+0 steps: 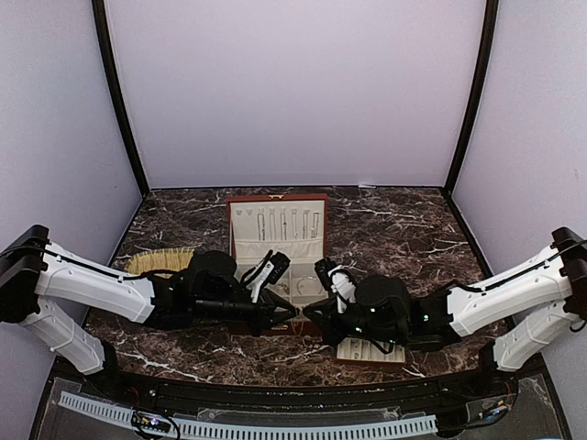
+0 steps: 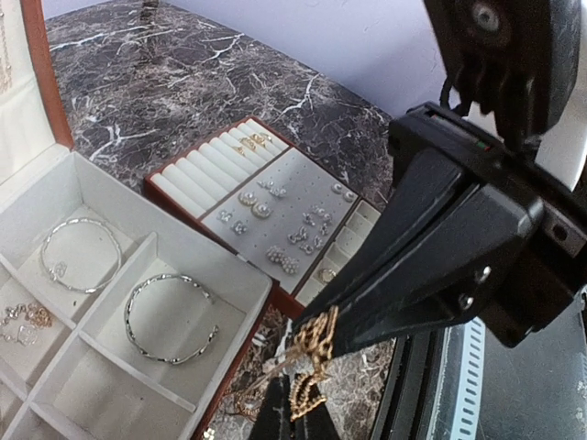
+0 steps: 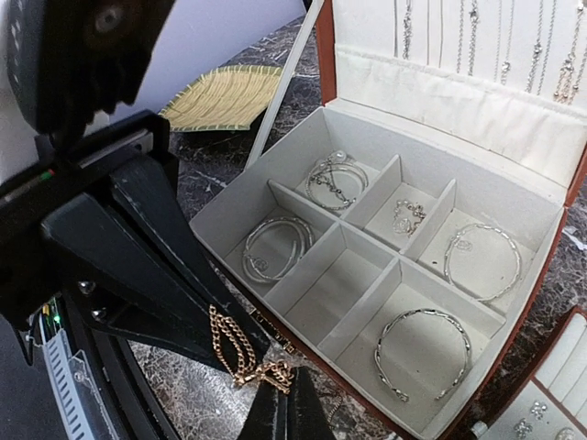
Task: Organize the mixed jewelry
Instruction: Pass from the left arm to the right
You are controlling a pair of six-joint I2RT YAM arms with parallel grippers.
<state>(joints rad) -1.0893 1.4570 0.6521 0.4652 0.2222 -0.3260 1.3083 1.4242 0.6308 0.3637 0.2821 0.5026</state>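
Left gripper [image 2: 323, 332] and right gripper [image 3: 222, 341] meet tip to tip at the red-brown box's [image 1: 275, 196] near edge, both jaws pinching one gold chain [image 2: 310, 353]. Silvery bangles [image 3: 424, 313] lie in the box compartments, and the slotted tray [image 2: 194, 179] sits just right.

We read: worktop [image 2: 183, 73] glossy marble; box lining [image 3: 335, 295] matt cream cloth; bangle [image 3: 424, 313] polished silvery metal; chain [image 3: 240, 353] shiny gold metal; right pincer [image 3: 280, 408] matt black plastic; mat [image 3: 225, 96] woven straw.
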